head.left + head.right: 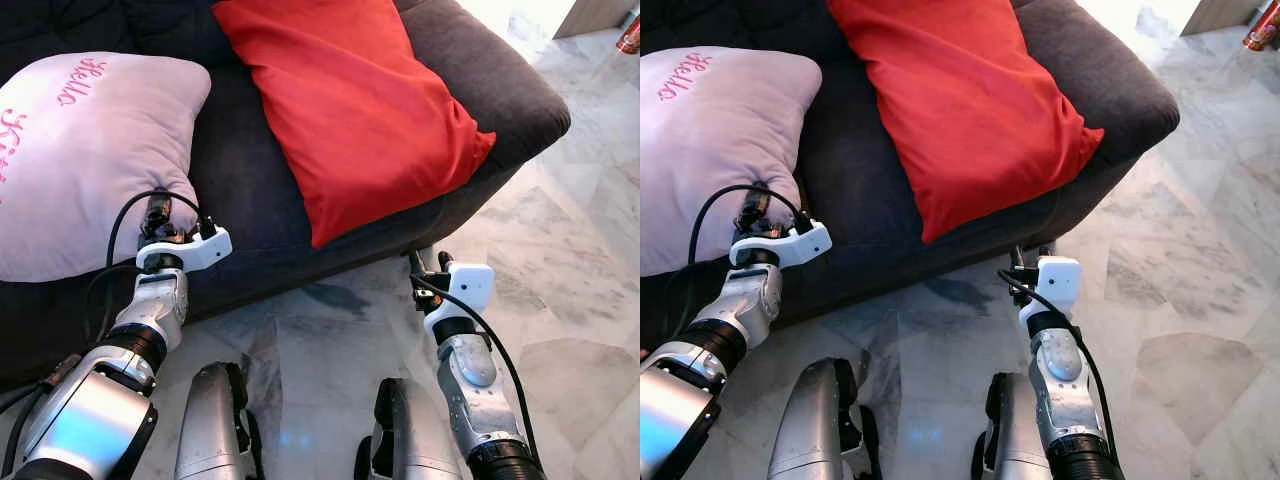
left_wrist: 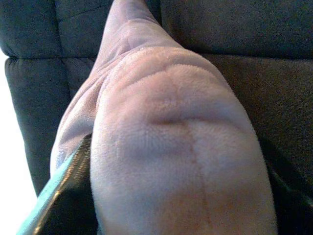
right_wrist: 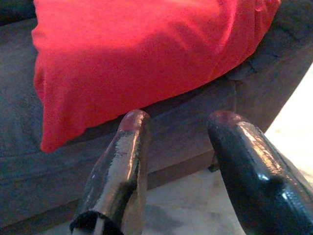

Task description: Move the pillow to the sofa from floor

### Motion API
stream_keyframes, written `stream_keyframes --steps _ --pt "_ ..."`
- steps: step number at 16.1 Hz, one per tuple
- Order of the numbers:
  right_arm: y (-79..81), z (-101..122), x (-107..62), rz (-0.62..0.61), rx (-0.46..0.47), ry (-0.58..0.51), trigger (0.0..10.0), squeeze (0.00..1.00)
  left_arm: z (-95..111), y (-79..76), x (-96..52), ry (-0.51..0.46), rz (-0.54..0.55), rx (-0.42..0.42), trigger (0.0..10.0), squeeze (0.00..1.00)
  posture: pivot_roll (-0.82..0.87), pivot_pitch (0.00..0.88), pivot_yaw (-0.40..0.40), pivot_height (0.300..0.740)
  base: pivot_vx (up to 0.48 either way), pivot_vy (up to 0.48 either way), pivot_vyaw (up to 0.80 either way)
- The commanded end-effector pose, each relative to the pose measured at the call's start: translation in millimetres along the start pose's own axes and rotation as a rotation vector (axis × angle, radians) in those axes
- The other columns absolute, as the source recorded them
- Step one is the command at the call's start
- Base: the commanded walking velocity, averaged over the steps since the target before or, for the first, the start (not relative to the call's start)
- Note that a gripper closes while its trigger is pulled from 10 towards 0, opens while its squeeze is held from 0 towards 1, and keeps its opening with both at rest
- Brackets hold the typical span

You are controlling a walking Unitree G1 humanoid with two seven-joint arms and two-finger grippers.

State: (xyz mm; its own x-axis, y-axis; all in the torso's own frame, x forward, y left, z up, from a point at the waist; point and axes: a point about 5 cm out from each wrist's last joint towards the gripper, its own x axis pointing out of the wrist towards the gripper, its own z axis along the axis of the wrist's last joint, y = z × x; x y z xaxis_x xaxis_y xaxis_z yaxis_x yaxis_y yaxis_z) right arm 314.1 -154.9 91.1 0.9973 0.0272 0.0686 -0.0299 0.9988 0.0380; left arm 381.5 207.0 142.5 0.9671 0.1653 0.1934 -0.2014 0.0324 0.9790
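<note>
A pale pink pillow (image 1: 90,150) with pink lettering lies on the left of the dark grey sofa (image 1: 250,190). My left gripper (image 1: 157,218) is at the pillow's lower right corner. In the left wrist view that corner (image 2: 171,147) bulges between the two black fingers (image 2: 63,196), which press it from both sides. A red pillow (image 1: 350,100) leans on the sofa's right half. My right gripper (image 1: 425,265) hovers low over the floor in front of the sofa's front edge. It is open, with nothing between its fingers (image 3: 122,161), and points at the red pillow (image 3: 146,54).
Marble floor (image 1: 580,250) spreads to the right of the sofa and in front of it. My own legs (image 1: 215,420) stand close to the sofa's front. A red can (image 1: 630,35) stands at the far right edge.
</note>
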Motion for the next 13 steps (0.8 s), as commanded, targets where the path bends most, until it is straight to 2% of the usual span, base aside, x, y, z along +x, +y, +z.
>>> stream_keyframes --steps 1,13 --pt "-3.6 -3.0 -4.0 -0.011 0.0 0.015 10.0 0.0 -13.5 -3.3 -1.9 0.051 -0.02 0.004 0.0 0.0 0.07 0.282 -0.068 0.588 0.0 0.0 0.0" --pt "-2.6 -2.4 -3.1 -0.01 0.001 0.014 10.0 0.0 -13.2 -5.2 -2.6 0.041 -0.038 0.011 0.0 0.0 0.07 0.272 -0.064 0.588 0.0 0.0 0.0"
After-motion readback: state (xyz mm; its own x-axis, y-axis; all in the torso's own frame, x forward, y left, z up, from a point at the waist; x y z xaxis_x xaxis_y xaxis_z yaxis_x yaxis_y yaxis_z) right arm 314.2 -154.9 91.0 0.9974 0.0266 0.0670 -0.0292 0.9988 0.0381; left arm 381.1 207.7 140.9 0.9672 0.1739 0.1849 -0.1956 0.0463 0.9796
